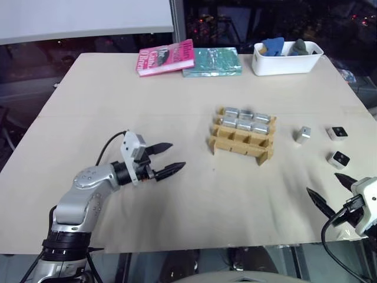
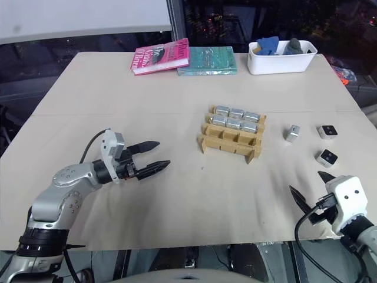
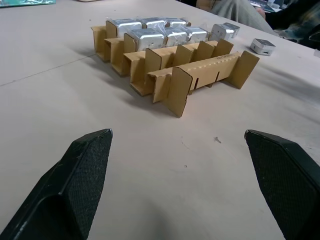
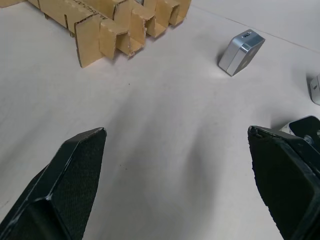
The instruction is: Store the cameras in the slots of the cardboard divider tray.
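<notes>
Table (image 1: 147,106): loose cameras (image 1: 340,159) just beyond right end effector (image 1: 333,190).

The cardboard divider tray (image 1: 243,136) is set mid-bench (image 1: 147,106); six cameras (image 1: 246,119) are seated in its two far rows. Three loose cameras (image 1: 303,135) are placed right of it. Two books (image 1: 166,58) and a bin (image 1: 287,58) are lined along the far edge.

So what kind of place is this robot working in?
Probably a lab or test workspace, not a home: a bare pale tabletop staged with a tan cardboard divider tray half filled with small silver cameras, two books and a white plastic bin along the far edge.
</notes>
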